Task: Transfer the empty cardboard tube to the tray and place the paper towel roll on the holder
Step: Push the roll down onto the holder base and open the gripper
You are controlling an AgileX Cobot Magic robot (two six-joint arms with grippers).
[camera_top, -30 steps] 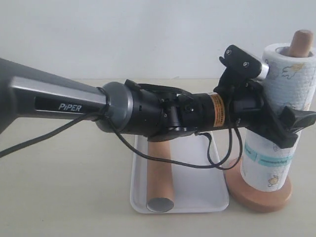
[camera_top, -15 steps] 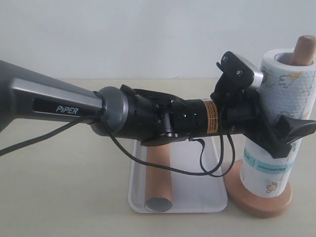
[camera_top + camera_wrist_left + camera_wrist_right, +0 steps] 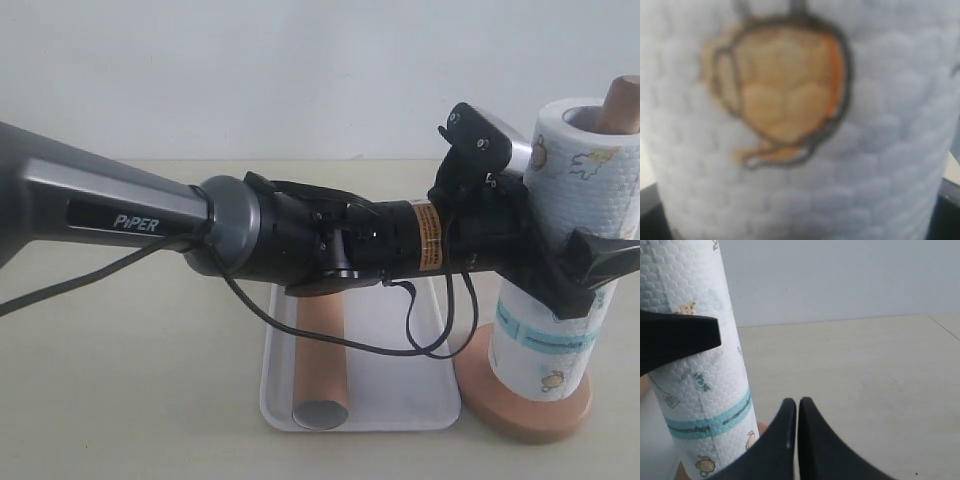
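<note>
Paper towel roll (image 3: 575, 170) seated on holder (image 3: 530, 410), barely moved this last second; left end effector (image 3: 580, 255) seemingly still clamps it (cardboard tube (image 3: 322, 360) along left edge of tray (image 3: 420, 400)). Right end effector (image 3: 798, 407) clenched, empty. Release remains.

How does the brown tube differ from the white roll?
The tube is slim and plain brown; the roll is thick, white and printed. The tube lies flat in the tray; the roll stands upright on the holder, whose rod pokes out of its top. Both are cylinders.
</note>
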